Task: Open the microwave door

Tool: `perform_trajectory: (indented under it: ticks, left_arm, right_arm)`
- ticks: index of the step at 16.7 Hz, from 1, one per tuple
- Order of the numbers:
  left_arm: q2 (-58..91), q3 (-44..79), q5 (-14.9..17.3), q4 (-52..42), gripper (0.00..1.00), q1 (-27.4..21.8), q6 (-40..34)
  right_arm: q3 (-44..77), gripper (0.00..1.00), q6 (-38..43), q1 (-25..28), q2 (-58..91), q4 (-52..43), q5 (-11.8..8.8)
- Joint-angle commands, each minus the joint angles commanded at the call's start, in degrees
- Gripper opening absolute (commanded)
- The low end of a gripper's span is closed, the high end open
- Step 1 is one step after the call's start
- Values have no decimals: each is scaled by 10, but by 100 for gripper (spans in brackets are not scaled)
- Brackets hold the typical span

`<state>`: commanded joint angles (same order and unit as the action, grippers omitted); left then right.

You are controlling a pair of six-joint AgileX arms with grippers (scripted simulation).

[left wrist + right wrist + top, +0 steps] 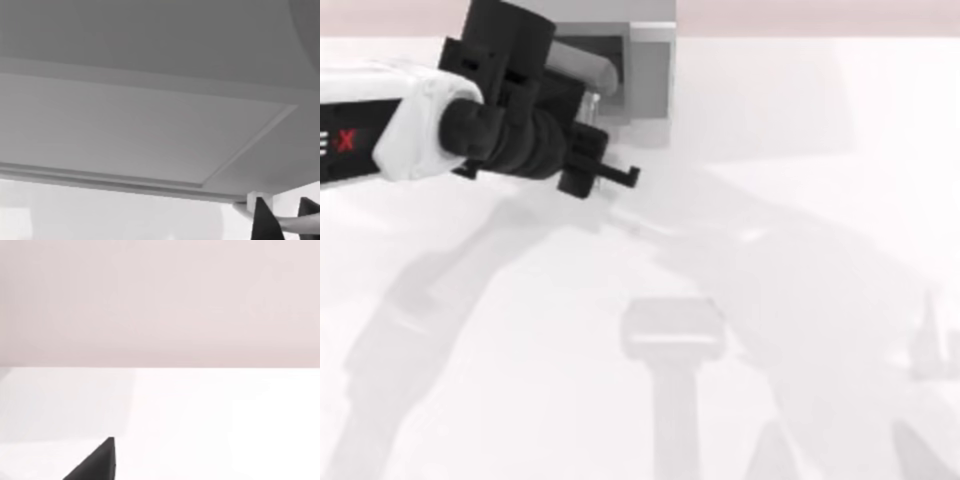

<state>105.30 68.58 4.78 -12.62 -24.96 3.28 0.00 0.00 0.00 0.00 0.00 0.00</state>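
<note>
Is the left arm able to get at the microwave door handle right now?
Probably yes: the left gripper is already at the microwave door, its fingers astride the pale handle, with nothing between them.

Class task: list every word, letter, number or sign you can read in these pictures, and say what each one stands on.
"X": a red letter on the black band of the white left arm, cut off at the top view's left edge; a white "E" shows left of it.
Small boxy grey metallic microwave: no readable text.
Both wrist views: none.
</note>
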Motion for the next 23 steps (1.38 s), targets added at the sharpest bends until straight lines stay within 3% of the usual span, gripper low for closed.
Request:
perform_trajectory:
  ticks: [17,23]
  left_arm:
    - [0,0,0,0,0,0,0]
    - [-8,-9,20,-1,0,7,20]
  right_arm:
    - [0,100,0,0,0,0,0]
    - [0,100,0,0,0,0,0]
